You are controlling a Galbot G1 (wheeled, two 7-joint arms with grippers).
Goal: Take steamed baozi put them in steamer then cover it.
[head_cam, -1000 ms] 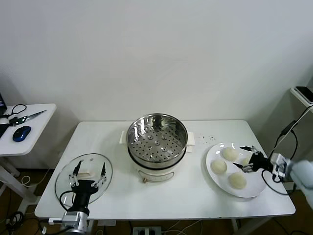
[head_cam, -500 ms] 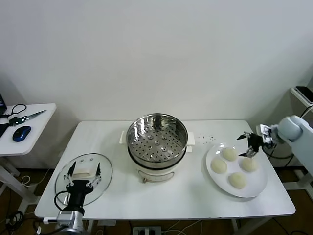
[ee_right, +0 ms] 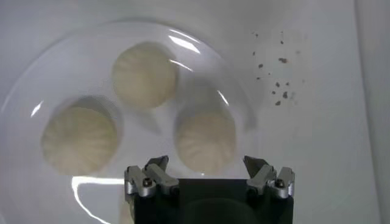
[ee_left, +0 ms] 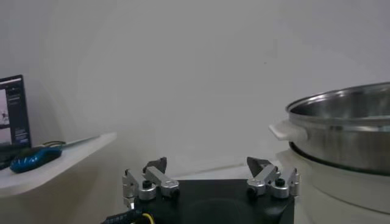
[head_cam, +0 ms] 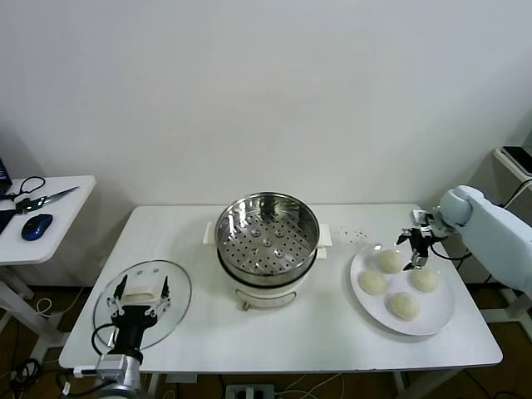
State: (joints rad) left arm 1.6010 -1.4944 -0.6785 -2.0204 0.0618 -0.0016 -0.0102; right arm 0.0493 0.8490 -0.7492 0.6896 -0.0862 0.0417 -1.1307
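Observation:
The steamer, a shiny perforated steel basket on a white pot base, stands mid-table and is empty; it also shows in the left wrist view. Four cream baozi lie on a white plate at the right. My right gripper is open and hovers over the plate's far part. In its wrist view one baozi lies between the fingertips, below them. The glass cover lies flat at the front left. My left gripper is open above it, with the white handle well below its fingers.
A small side table at the left holds a blue mouse and scissors. Dark specks lie on the table between the steamer and the plate. A shelf with a black object is at the far right.
My right arm has swung from the plate's front right round to its far side, and the gripper now hangs over the buns. My left gripper has shifted slightly left over the cover.

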